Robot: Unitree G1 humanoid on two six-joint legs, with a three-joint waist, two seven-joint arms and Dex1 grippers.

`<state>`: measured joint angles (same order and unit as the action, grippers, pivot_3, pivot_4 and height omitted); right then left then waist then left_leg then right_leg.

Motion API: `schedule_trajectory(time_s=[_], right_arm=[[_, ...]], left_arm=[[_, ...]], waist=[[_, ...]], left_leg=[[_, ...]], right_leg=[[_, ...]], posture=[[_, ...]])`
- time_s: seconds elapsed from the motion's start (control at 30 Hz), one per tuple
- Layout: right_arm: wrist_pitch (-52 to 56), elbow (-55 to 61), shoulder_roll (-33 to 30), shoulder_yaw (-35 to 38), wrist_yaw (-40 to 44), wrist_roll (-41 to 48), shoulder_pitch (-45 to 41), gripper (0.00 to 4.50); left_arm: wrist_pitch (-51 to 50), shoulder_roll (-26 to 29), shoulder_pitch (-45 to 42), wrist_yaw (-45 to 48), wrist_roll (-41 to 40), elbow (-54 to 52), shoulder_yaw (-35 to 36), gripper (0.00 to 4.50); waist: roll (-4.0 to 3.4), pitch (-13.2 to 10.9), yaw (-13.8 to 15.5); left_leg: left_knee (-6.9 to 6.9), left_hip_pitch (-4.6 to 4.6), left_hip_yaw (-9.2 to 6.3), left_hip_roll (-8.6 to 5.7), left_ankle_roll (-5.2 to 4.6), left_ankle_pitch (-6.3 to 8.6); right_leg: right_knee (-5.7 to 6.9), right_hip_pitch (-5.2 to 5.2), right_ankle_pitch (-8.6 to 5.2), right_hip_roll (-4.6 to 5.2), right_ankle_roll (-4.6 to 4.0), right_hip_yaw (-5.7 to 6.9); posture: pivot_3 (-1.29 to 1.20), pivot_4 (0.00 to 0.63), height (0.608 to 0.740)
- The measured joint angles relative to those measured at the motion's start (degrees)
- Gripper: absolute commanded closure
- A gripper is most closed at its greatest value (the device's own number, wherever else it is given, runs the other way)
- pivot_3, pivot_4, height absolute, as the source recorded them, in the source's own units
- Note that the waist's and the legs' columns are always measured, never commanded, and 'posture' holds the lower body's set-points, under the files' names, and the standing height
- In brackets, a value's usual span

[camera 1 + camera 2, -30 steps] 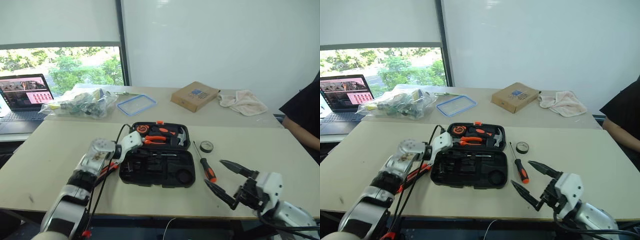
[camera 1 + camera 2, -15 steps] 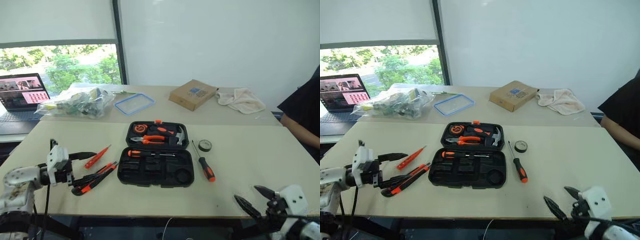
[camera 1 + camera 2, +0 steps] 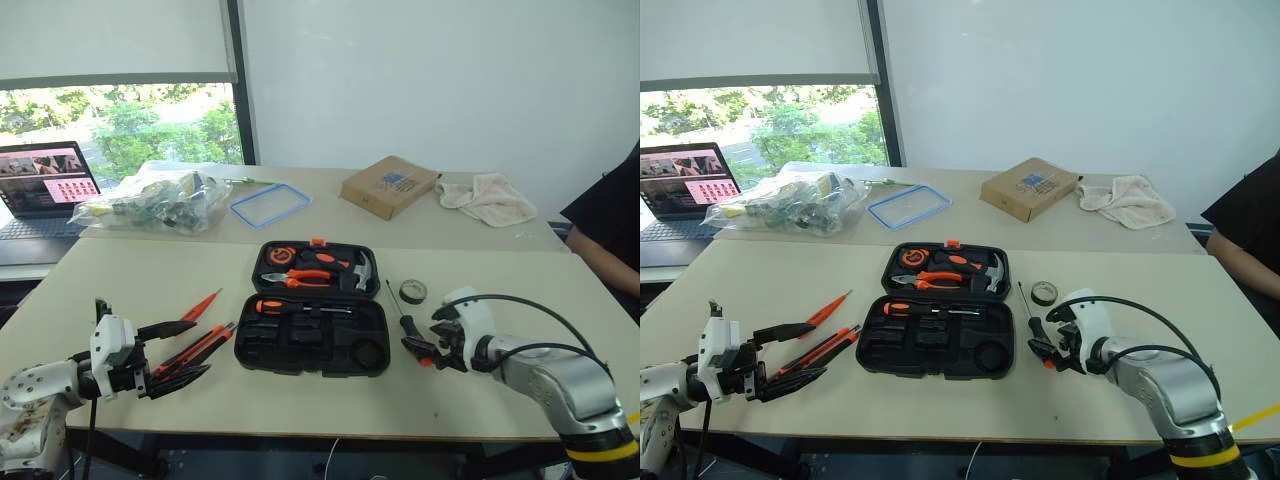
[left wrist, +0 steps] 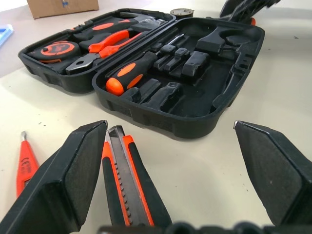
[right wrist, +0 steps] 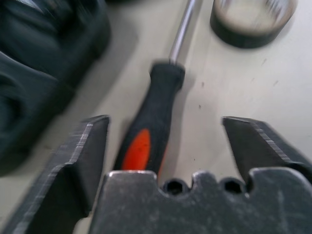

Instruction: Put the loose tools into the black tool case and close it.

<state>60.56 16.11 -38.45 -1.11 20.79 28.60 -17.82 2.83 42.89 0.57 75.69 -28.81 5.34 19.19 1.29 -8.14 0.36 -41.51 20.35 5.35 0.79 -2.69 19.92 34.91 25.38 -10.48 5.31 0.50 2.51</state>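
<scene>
The right gripper (image 5: 163, 146) is spread, unclosed, astride the screwdriver (image 5: 148, 131) handle beside the black tool case (image 3: 312, 335). The round handle could be rolled aside if pinched off-centre.

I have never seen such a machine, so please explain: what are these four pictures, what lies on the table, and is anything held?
It is a two-armed humanoid robot. Two pictures come from cameras in its head, two from its wrists, looking along the black fingers. On the table lies an open black tool case with one screwdriver inside. The left gripper, open and empty, is by a utility knife and a slim orange screwdriver. The right gripper has open fingers either side of a black-and-orange screwdriver, not yet gripping it; a tape roll lies beyond.
</scene>
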Motion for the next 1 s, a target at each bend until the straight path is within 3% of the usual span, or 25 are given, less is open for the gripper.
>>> schedule_trajectory(time_s=[0.13, 0.17, 0.37, 0.47, 0.53, 0.67, 0.87, 1.0], right_arm=[[-0.6, -0.5, 2.4, 0.1, -1.9, -2.6, -0.5, 3.23], [-1.3, -0.6, 2.8, 0.4, -2.1, -2.9, -0.2, 3.37], [-6.1, 3.3, 7.7, 7.8, -3.3, -2.5, 1.9, 3.37], [-9.6, 8.4, 7.6, 10.8, 1.1, 0.3, 3.2, 3.37], [-13.5, 10.1, 4.3, 10.2, 6.9, 1.0, 3.0, 3.37], [-22.5, 8.5, -2.7, 1.8, 20.4, -2.7, -4.8, 3.37], [-29.1, -6.1, 0.2, -18.8, 32.4, -13.5, -20.9, 3.37], [-31.5, -15.4, 2.2, -26.9, 36.0, -20.9, -26.8, 3.37]], left_arm=[[-0.4, -0.2, 0.5, -1.4, -0.5, -1.5, 0.0, 0.00], [-0.4, -0.2, 0.6, -1.7, -0.5, -1.8, 0.0, 0.00], [-0.8, -0.5, 0.8, -2.7, -0.9, -2.6, 0.0, 0.00], [-1.9, -0.6, 0.7, -3.2, -1.9, -3.3, 0.0, 0.00], [-2.0, -0.6, 0.6, -3.2, -2.2, -3.4, 0.0, 0.00], [-2.3, -0.6, 0.3, -2.3, -2.4, -3.3, -0.3, 0.00], [-2.1, -0.5, -0.6, -1.8, -2.3, -3.0, -0.8, 0.00], [-2.1, -0.6, 0.3, -2.0, -2.3, -3.4, -0.8, 0.00]], waist=[[0.01, 0.0, -0.1], [0.01, 0.0, -0.1], [-0.05, 0.0, -0.3], [-0.06, 0.0, -0.3], [-0.11, -0.1, -0.4], [-0.13, -0.1, -1.2], [-0.09, -0.1, -1.5], [-0.10, -0.1, -1.0]], left_leg=[[0.01, 0.00, 0.04, -0.03, -0.07, 0.07], [0.01, 0.00, 0.03, -0.03, -0.07, 0.07], [0.14, -0.05, 0.05, -0.02, 0.04, 0.02], [0.22, -0.08, 0.03, -0.02, 0.07, 0.00], [0.22, -0.11, 0.04, -0.04, 0.06, 0.00], [0.19, -0.23, 0.10, -0.05, 0.05, 0.01], [0.23, -0.33, 0.07, -0.01, 0.21, -0.09], [0.21, 0.07, 0.07, -0.07, 0.22, -0.10]], right_leg=[[-0.05, -0.04, -0.06, 0.03, 0.13, 0.01], [-0.05, -0.04, -0.07, 0.03, 0.15, 0.01], [-0.02, -0.02, -0.09, 0.00, 0.18, -0.01], [-0.03, -0.02, -0.09, -0.03, 0.17, 0.00], [-0.05, -0.04, -0.09, -0.03, 0.18, -0.01], [-0.23, -0.07, -0.11, -0.04, 0.16, -0.08], [0.04, 0.02, -0.18, -0.09, 0.00, -0.09], [0.15, 0.35, -0.16, 0.01, 0.01, 0.00]], posture=[[0.00, 0.150, 0.740], [0.00, 0.150, 0.740], [0.00, 0.150, 0.740], [0.00, 0.150, 0.740], [0.00, 0.150, 0.740], [0.00, 0.150, 0.740], [0.00, 0.150, 0.740], [0.00, 0.150, 0.740]])
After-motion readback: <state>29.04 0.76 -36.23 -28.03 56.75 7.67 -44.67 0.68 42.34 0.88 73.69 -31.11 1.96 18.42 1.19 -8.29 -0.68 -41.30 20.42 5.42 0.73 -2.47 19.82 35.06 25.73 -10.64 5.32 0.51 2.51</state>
